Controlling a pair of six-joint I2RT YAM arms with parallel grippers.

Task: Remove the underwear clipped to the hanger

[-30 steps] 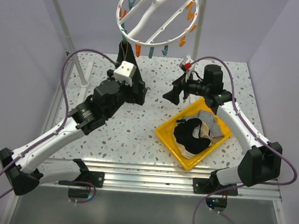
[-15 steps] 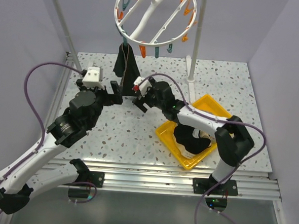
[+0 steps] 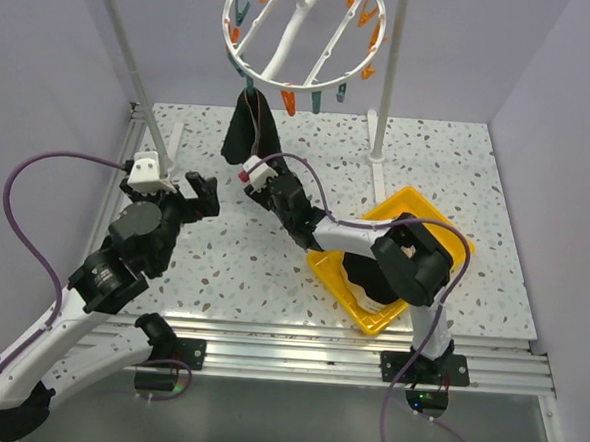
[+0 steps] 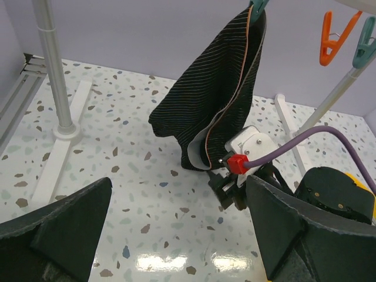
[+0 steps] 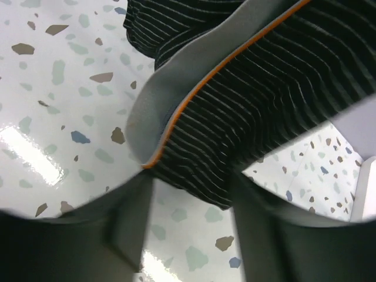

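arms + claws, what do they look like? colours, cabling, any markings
Left arm and right arm: white links, chunky black joint housings. Each trails a purple cable. A white camera box sits on each wrist; the right one's has a red plug. Left claw and right claw: two broad matte dark-grey fingers. No markings legible.

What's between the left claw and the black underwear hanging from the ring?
Just bare speckled tabletop. The left wrist view shows it running from the left claw up to the black underwear.
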